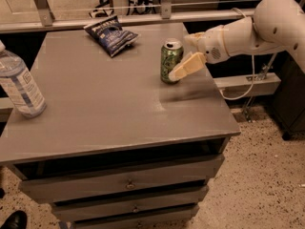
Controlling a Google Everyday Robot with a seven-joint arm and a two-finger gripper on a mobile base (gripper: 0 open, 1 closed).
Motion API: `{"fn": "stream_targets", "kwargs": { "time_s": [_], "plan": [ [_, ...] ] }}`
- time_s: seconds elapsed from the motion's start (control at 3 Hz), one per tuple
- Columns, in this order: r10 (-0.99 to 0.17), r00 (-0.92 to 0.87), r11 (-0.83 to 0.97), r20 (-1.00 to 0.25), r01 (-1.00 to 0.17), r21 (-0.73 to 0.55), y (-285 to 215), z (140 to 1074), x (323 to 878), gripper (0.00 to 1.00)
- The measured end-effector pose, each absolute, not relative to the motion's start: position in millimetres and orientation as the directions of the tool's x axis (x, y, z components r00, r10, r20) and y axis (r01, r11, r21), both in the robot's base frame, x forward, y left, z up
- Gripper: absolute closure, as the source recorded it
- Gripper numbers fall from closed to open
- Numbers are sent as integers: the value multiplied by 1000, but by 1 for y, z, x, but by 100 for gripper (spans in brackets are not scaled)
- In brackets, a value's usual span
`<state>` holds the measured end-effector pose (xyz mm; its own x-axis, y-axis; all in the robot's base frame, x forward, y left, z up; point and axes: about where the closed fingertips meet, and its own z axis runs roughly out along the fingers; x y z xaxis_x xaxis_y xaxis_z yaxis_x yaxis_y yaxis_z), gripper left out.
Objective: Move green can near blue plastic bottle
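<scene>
The green can (169,61) stands upright on the right part of the grey tabletop (105,104). My gripper (185,66) comes in from the right on a white arm and sits right at the can's right side, overlapping its lower edge. The blue plastic bottle (19,87) stands upright at the table's left edge, far from the can.
A dark blue snack bag (110,34) lies at the back of the table, left of the can. The table has drawers (124,182) below its front edge. A metal rail (143,18) runs behind it. A speckled floor lies to the right.
</scene>
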<state>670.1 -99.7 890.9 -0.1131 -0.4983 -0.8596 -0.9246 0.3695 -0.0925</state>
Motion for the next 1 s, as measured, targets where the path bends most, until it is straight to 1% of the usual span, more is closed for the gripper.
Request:
{"fn": "stream_targets", "kwargs": {
  "time_s": [0.33, 0.67, 1.0],
  "plan": [
    [-469, -119, 345, -875, -937, -58, -83, 880, 666, 25],
    [-453, -116, 338, -884, -940, -50, -79, 881, 664, 48],
    [-440, -86, 310, -894, -949, -61, -65, 900, 652, 71]
  ]
}}
